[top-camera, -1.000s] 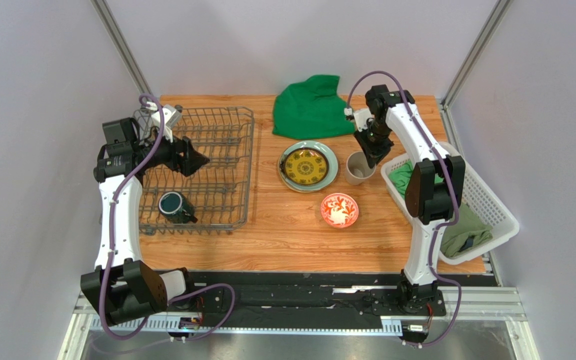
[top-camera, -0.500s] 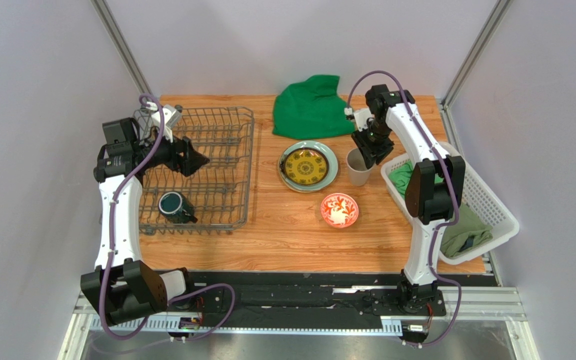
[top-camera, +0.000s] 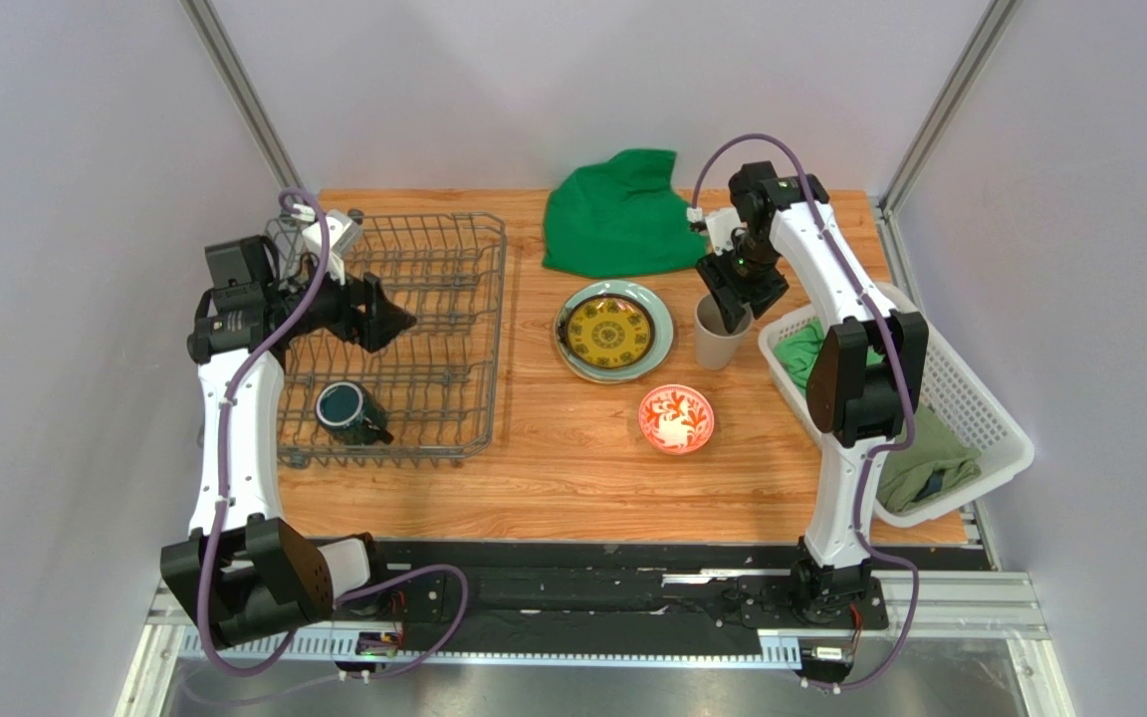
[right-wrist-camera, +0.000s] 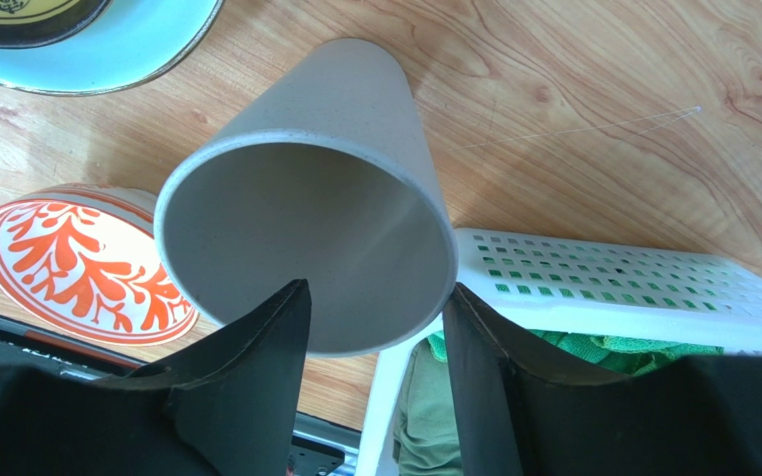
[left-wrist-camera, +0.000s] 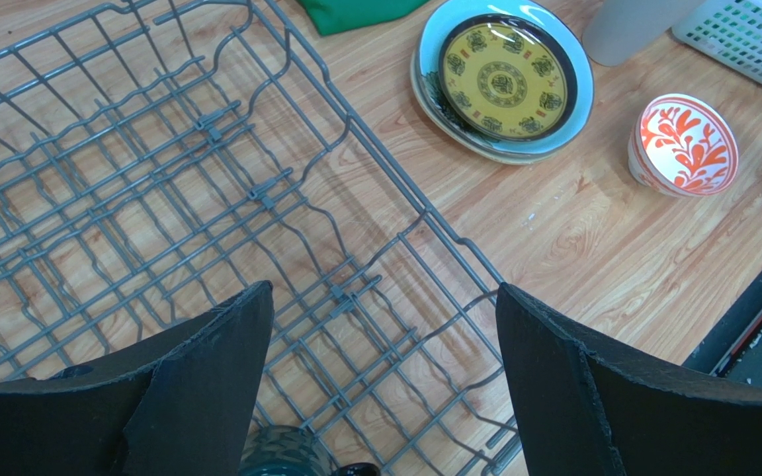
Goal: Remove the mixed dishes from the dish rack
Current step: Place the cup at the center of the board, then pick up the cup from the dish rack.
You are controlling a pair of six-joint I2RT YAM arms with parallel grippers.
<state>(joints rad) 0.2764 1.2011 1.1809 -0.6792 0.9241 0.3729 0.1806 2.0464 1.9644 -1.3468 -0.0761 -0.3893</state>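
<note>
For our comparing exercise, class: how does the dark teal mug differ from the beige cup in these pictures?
Colour: the dark teal mug is dark; the beige cup is pale. Handle: the mug has one; the cup has none. Place: the mug sits inside the dish rack; the cup stands on the wooden table beside the white basket. Both are open-topped drinking vessels.

Dish rack (top-camera: 393, 336) sitting on the left of the table (top-camera: 565, 463), with the mug (top-camera: 343, 408) sitting in its near-left part. Right of the rack, small plate (top-camera: 605, 330) resting on a larger plate (top-camera: 662, 329). Bowl (top-camera: 675, 418) sitting nearer, just right of them. Cup (top-camera: 714, 341) standing between the plates and the basket (top-camera: 969, 404) at the right edge. Cloth (top-camera: 620, 212) lying behind the plates.
</note>
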